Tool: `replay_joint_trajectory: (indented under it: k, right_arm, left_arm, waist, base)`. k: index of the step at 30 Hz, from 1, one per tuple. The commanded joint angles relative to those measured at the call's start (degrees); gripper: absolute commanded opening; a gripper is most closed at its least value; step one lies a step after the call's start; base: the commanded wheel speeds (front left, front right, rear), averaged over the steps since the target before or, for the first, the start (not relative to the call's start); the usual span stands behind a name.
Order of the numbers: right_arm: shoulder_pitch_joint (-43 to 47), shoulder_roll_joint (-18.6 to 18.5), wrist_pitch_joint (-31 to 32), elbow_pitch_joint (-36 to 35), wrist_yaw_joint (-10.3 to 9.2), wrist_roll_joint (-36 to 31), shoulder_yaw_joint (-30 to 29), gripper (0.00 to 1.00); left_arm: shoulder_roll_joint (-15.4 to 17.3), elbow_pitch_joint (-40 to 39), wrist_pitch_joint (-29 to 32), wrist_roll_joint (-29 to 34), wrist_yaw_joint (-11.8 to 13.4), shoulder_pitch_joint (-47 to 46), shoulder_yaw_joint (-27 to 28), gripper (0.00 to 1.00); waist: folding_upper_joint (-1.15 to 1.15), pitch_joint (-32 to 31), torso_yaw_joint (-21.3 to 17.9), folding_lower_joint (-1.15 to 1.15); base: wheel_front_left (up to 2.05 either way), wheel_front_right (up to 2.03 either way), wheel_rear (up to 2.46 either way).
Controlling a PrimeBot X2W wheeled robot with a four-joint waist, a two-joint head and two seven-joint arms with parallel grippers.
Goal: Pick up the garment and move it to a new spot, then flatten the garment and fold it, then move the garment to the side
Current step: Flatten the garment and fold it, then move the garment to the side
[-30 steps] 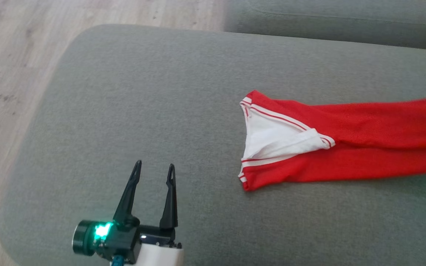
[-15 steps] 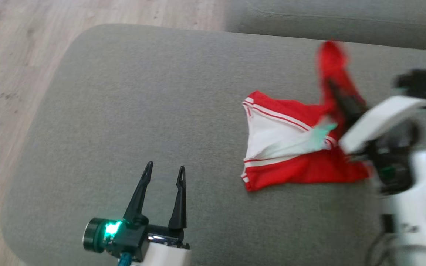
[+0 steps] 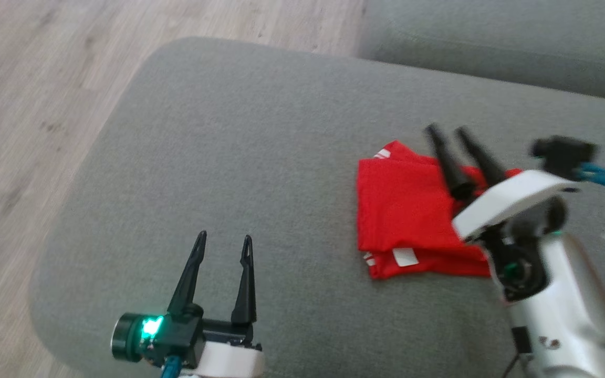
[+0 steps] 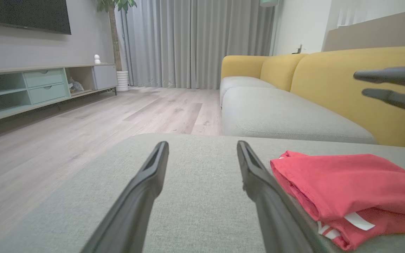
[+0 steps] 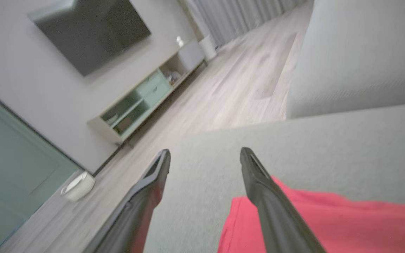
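On a grey upholstered cushion (image 3: 229, 157), in the head view, a folded red cloth garment with white trim (image 3: 407, 210) is laid, the left gripper (image 3: 225, 237) spread nearby, the right gripper (image 3: 446, 130) above it. Left wrist view: the garment is seen beside that spread gripper. Right wrist view: that gripper is seen parted, empty, over the garment.

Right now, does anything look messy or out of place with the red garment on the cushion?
Only slightly. The garment lies folded on the cushion, but its layers are not lined up: the bottom layer sticks out along the near edge, showing a white label. No damage shows.
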Motion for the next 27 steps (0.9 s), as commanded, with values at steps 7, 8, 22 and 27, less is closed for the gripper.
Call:
replay_joint_trajectory:
  k: [7, 8, 22, 27]
  right_arm:
    - [7.76, -3.64, -11.34, -7.47, 0.39, -3.38, -7.04, 1.0]
    - [9.5, -4.43, -12.88, -8.04, 0.39, -4.5, -6.95, 1.0]
    - [31.25, -7.1, -29.6, -1.85, 0.39, -20.19, -0.93, 1.0]
    - [32.66, -4.22, -29.92, -2.41, 0.39, -23.21, -2.6, 1.0]
  left_arm:
    - [0.22, -1.56, -0.46, -0.47, -0.44, 2.34, 4.64, 1.0]
    - [0.14, -1.47, -0.46, -0.9, -0.36, 2.82, 5.05, 1.0]
    - [1.0, 2.2, -0.46, -3.01, -1.16, 10.16, 7.77, 1.0]
    - [1.45, 2.47, -0.46, -2.36, -1.46, 11.99, 8.41, 1.0]
  waist:
    - [0.0, -5.88, -7.14, 0.0]
    - [0.0, -6.46, -7.9, 0.0]
    - [0.0, -13.0, -10.98, 0.0]
    - [0.0, -13.63, -11.11, 0.0]
  base:
    - [0.0, 0.0, 0.0]
    - [0.0, 0.0, 0.0]
    - [0.0, 0.0, 0.0]
    - [0.0, 0.0, 0.0]
